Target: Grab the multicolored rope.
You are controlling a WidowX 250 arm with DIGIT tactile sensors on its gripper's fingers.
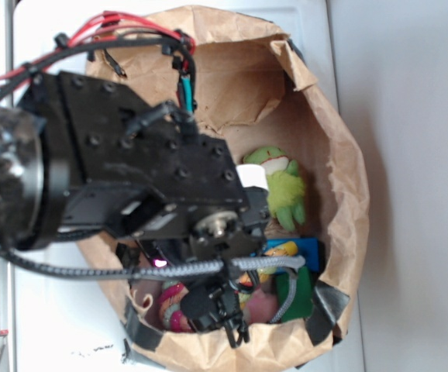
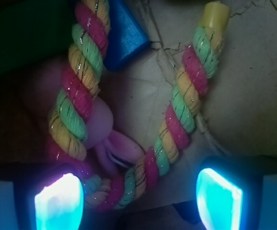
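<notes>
The multicolored rope is a thick twist of pink, yellow and light green, bent into a U on the bag floor. One yellow end points to the upper right. My gripper is open, with its two glowing fingertips wide apart. The bend of the rope lies between them, close to the left pad and well clear of the right one. In the exterior view the gripper reaches down into the brown paper bag, and a bit of the rope shows beside it.
A fuzzy green frog plush lies against the bag's right wall. A blue block and a soft pink toy sit inside the rope's U. The bag's walls close in on all sides.
</notes>
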